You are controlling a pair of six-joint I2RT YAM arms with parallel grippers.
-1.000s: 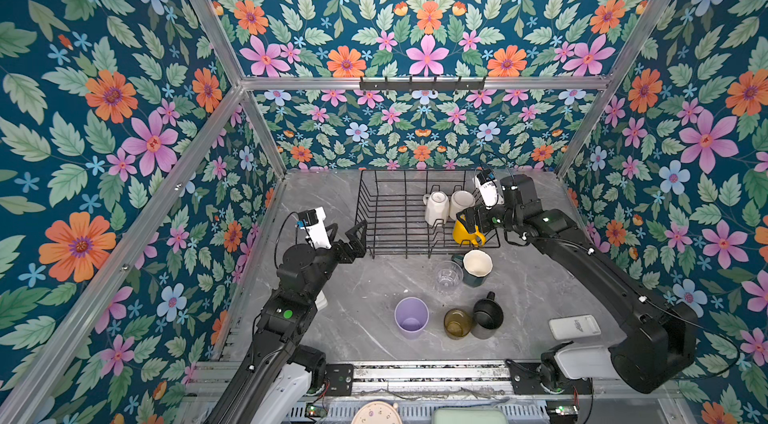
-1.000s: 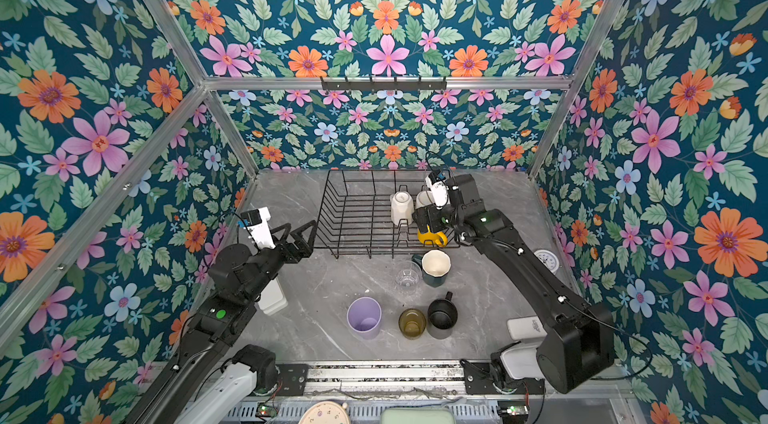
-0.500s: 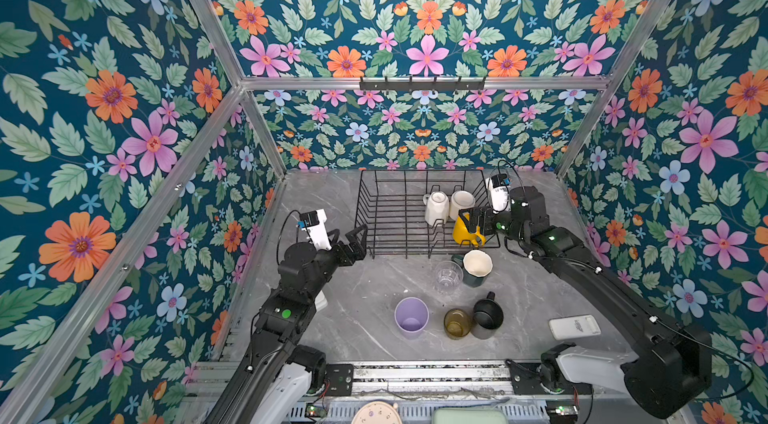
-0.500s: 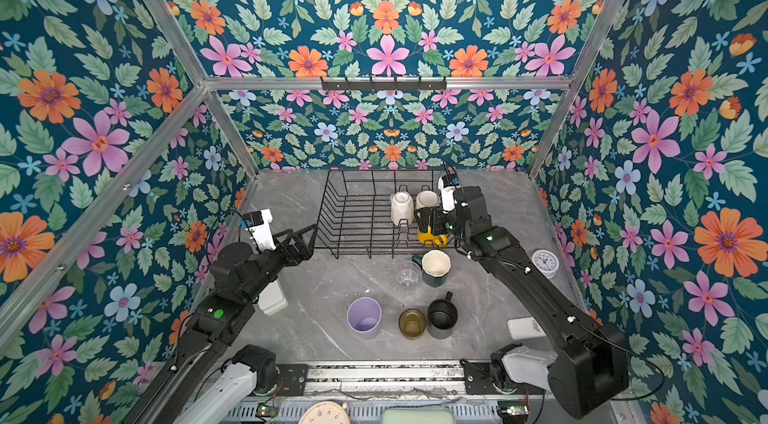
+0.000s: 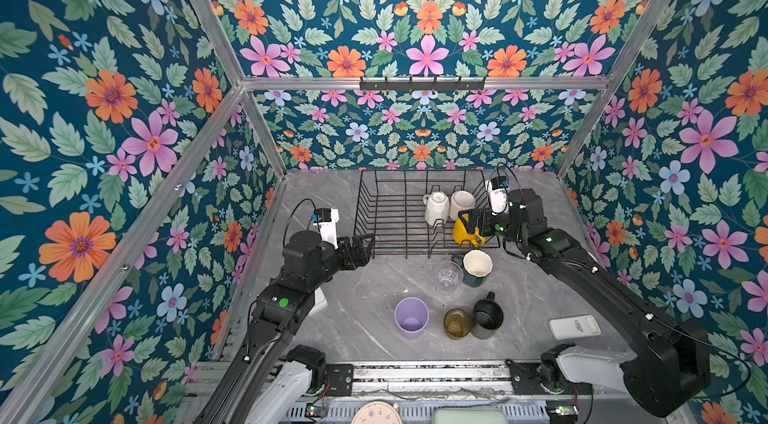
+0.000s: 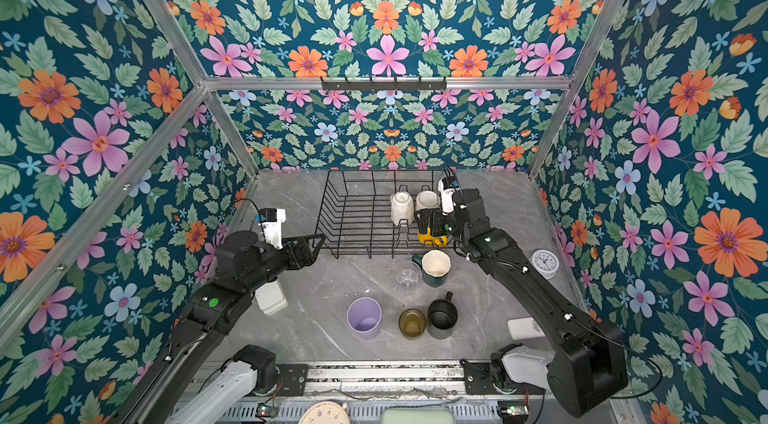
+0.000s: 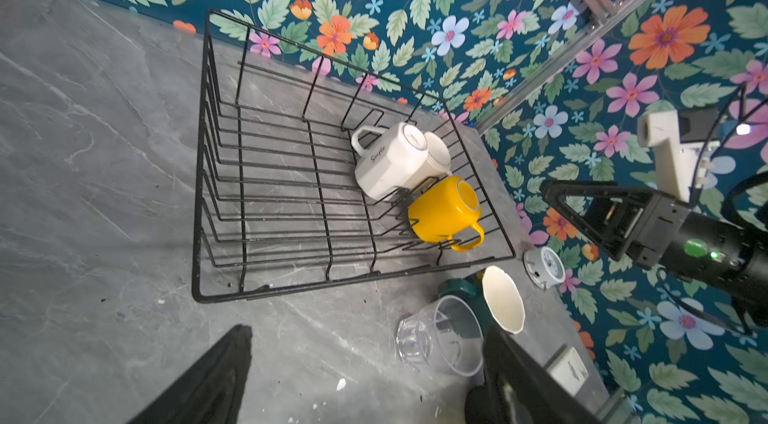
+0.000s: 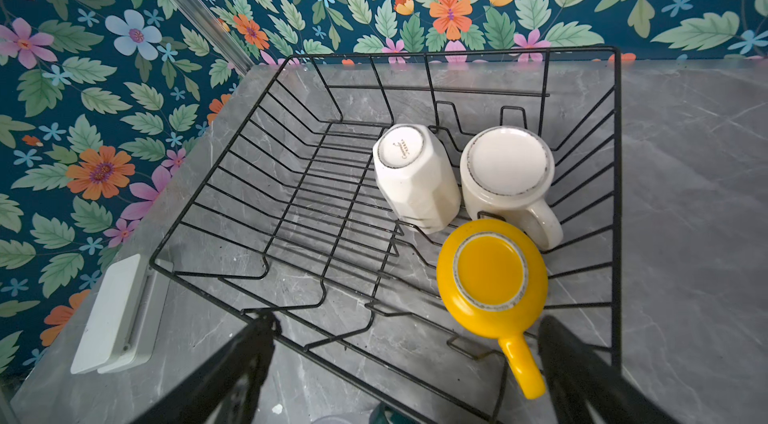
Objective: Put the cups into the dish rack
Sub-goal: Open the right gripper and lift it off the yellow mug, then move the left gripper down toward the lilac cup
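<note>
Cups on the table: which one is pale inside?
The dark green mug, by the dish rack's front right corner beside the clear glass. Its lining is cream; the lilac tumbler, amber glass and black mug match inside and out.

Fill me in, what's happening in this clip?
The dish rack is partly loaded. Three cups sit upside down in it: the yellow mug, the scripted white mug and a second white mug. The right tool hangs open near the yellow mug, gripping nothing. The left tool is open and empty beside the rack. Five wait on the table: clear glass, dark green mug, lilac tumbler, amber glass, black mug.
</note>
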